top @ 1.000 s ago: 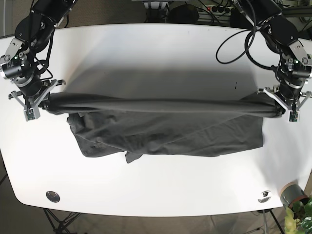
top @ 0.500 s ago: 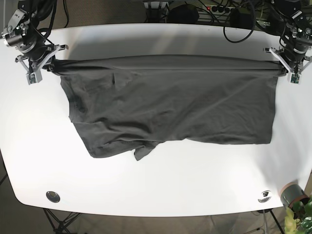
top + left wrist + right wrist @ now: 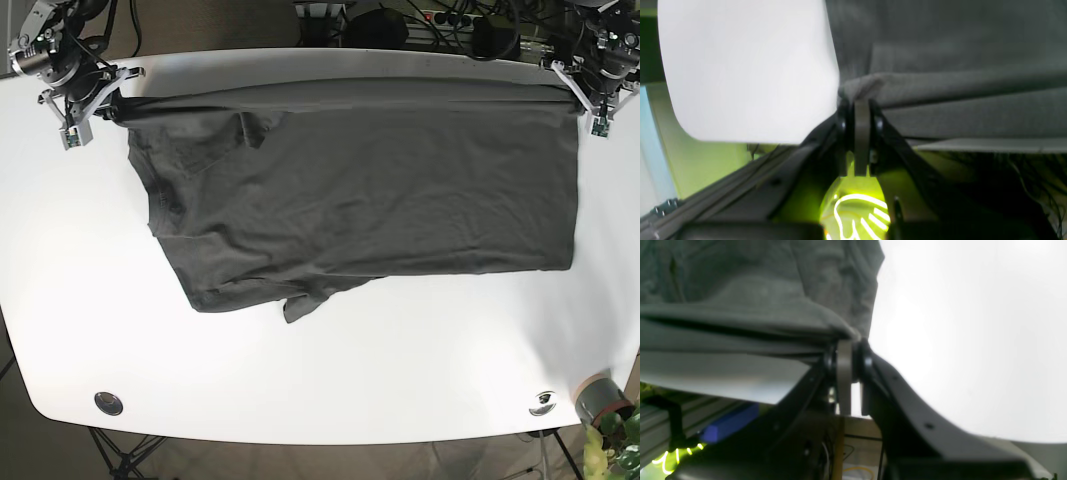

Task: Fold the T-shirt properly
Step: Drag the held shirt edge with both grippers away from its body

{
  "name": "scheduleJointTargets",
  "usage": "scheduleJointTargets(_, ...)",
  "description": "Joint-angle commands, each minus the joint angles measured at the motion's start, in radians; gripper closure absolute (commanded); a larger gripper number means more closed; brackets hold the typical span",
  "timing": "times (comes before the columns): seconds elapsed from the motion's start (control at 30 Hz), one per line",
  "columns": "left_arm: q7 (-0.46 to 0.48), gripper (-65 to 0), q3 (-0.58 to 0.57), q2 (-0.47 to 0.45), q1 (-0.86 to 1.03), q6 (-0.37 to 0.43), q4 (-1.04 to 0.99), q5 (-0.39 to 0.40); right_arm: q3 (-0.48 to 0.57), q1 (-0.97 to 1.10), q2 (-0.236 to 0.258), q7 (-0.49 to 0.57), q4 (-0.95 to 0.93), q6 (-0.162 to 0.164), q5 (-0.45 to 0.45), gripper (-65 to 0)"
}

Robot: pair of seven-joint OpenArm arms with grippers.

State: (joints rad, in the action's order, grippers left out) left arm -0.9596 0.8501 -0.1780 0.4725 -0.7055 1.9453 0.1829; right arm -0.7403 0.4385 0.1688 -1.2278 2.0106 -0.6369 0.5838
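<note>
1. One dark grey T-shirt [image 3: 360, 200], soft matte knit with shallow wrinkles, is lying spread across a smooth white table [image 3: 320, 380], its far edge stretching taut along the table's far side.
2. Two black grippers are holding that edge, one at each end.
3. The left gripper [image 3: 590, 95] is pinching a bunched corner of cloth, its jaws closing tightly on the fabric.
4. The right gripper [image 3: 90, 100] is clamping the opposite corner likewise.
5. The shirt's near edge is lying ragged and uneven, with one small flap sticking out.
</note>
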Motion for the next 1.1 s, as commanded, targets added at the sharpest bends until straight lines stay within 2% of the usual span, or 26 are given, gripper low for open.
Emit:
scheduleJointTargets(0.0, 0.009, 0.0, 0.042, -0.019, -0.007, 0.007, 0.019, -0.009, -0.011, -0.013, 0.015, 0.021, 0.020, -0.002, 0.000, -2.2)
scheduleJointTargets(0.2, 0.009, 0.0, 0.111, 0.015, -0.110, 0.007, 0.018, -0.010, -0.006, -0.077, 0.015, 0.021, 0.014, -0.002, -0.003, -2.2)
scheduleJointTargets(0.37, 0.004, 0.0, 0.110, 0.015, -0.183, 0.007, 0.016, -0.016, 0.003, -0.131, 0.015, 0.019, 0.011, 0.005, -0.003, -2.2)
scheduleJointTargets(0.5, 0.004, 0.0, 0.091, 0.011, -0.200, 0.007, 0.016, -0.018, 0.047, -0.142, 0.015, 0.019, -0.023, 0.007, -0.006, -2.2)
scheduleJointTargets(0.83, 0.008, 0.0, 0.062, 0.004, -0.209, 0.007, -0.004, -0.018, 0.058, -0.180, 0.013, 0.021, -0.083, 0.007, -0.006, -2.2)
scheduleJointTargets(1.07, 0.008, 0.0, 0.062, -0.047, -0.245, 0.007, -0.074, -0.018, 0.058, -0.182, 0.013, 0.021, -0.087, 0.007, -0.006, -2.4)
